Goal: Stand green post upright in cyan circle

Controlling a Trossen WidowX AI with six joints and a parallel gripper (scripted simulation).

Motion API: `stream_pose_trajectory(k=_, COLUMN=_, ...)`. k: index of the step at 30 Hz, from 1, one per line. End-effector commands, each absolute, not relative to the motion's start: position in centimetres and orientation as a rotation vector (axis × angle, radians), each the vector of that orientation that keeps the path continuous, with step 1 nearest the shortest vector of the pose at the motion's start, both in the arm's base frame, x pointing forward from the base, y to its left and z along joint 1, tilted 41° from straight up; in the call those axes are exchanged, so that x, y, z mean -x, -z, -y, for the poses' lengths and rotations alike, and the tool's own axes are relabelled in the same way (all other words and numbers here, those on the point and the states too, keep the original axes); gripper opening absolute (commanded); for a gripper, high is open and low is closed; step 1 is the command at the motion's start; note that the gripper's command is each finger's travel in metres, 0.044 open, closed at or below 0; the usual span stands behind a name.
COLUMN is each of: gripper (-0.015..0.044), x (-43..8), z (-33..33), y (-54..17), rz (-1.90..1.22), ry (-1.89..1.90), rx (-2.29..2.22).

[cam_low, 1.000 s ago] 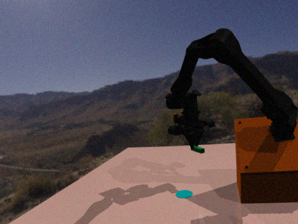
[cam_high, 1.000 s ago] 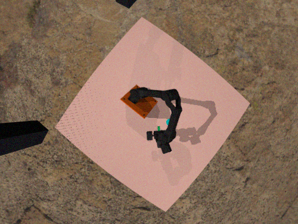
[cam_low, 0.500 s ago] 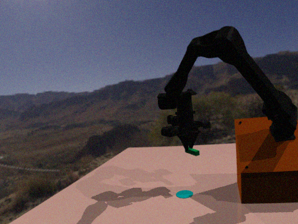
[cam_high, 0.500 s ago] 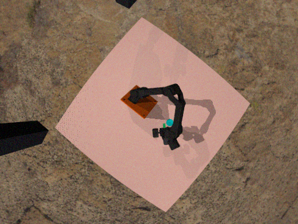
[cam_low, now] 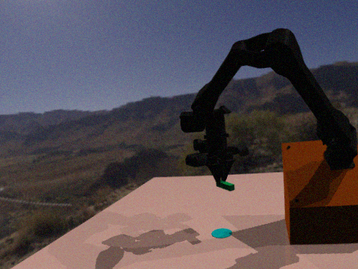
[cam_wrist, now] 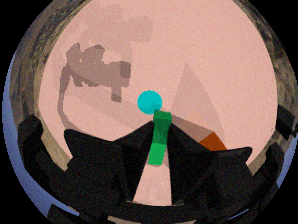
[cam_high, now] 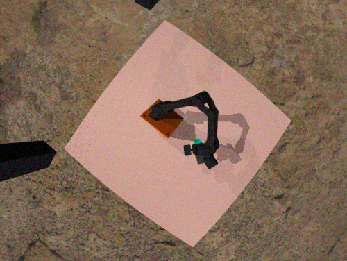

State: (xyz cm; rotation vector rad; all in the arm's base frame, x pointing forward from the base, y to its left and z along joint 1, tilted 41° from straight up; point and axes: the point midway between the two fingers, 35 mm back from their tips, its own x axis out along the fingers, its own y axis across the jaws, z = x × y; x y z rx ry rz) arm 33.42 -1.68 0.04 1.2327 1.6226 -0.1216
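The green post (cam_low: 228, 186) (cam_wrist: 159, 132) is held in the air, nearly level, with one end sticking out from the fingers. My gripper (cam_low: 220, 181) (cam_wrist: 161, 126) is shut on it and points down, well above the table. The cyan circle (cam_high: 196, 141) (cam_low: 221, 233) (cam_wrist: 148, 101) lies flat on the table with nothing standing on it. In the wrist view the circle shows just beyond the post's far end. In the top view the gripper's body hides most of the post and lies beside the circle.
The arm's orange base block (cam_high: 168, 130) (cam_low: 304, 155) (cam_wrist: 213, 142) stands on the pink table (cam_high: 139, 166) (cam_low: 172, 193), up and left of the circle in the top view. Arm shadows fall near the circle. Dark beams (cam_high: 26, 156) show outside the table's edges.
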Motion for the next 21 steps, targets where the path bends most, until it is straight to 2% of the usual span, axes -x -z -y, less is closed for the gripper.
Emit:
stream_pose_trajectory(k=1, gripper=0.0023, x=-33.7, z=0.8, y=-1.1, rz=-1.618, ry=0.108, rx=-1.234)
stream_pose_trajectory(k=21, gripper=0.0023, x=-33.6, z=-0.7, y=-1.1, rz=-1.617, ry=0.172, rx=-1.152)
